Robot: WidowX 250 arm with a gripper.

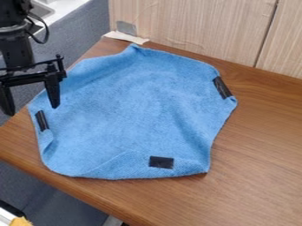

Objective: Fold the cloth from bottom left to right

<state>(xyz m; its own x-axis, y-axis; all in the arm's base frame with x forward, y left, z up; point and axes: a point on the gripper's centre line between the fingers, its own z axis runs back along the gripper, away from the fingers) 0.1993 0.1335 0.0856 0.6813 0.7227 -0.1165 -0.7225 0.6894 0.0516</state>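
The gripper (31, 110) hangs at the upper left with its two fingers wide apart and nothing between them. Its right finger is over the left part of the blue cloth (133, 106), while the other one is beyond the cloth's left side. The cloth lies spread out on the wooden table, with uneven, slightly curled edges. Black tape patches mark its left edge, its right edge and its bottom edge.
The brown table (259, 167) extends to the right and front. A wood-panelled wall (194, 26) runs along its back edge. Light tape (126, 37) is stuck near the back corner. A sink (44, 11) stands at upper left.
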